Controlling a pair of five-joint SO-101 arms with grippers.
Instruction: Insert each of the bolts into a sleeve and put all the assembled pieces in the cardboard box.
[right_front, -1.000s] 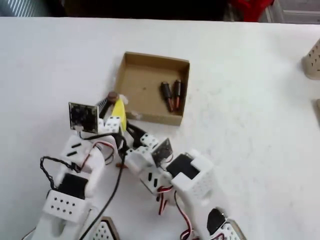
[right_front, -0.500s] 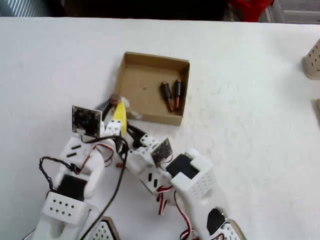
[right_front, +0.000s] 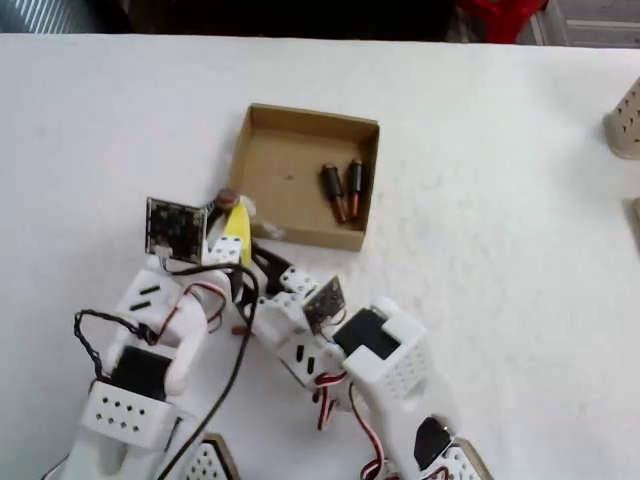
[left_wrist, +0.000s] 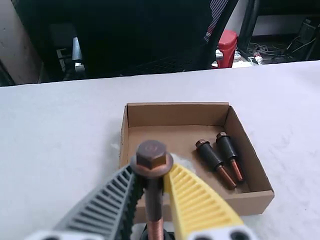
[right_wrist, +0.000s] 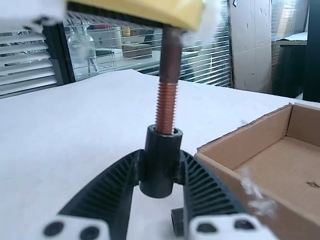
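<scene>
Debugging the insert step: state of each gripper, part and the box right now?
left gripper, shut on bolt.
right gripper, shut on sleeve.
bolt, upright, threaded tip just entering the sleeve, not seated.
sleeve, upright.
cardboard box, open, two assembled pieces lying inside.

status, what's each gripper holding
Left gripper shut on bolt. Right gripper shut on sleeve, bolt tip entering it. Two finished pieces in box. Nothing blocking.

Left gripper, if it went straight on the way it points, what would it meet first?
Most likely the cardboard box: the left gripper, shut on the bolt, points at its near wall. Depth is unclear, so it might clear the rim instead.
</scene>
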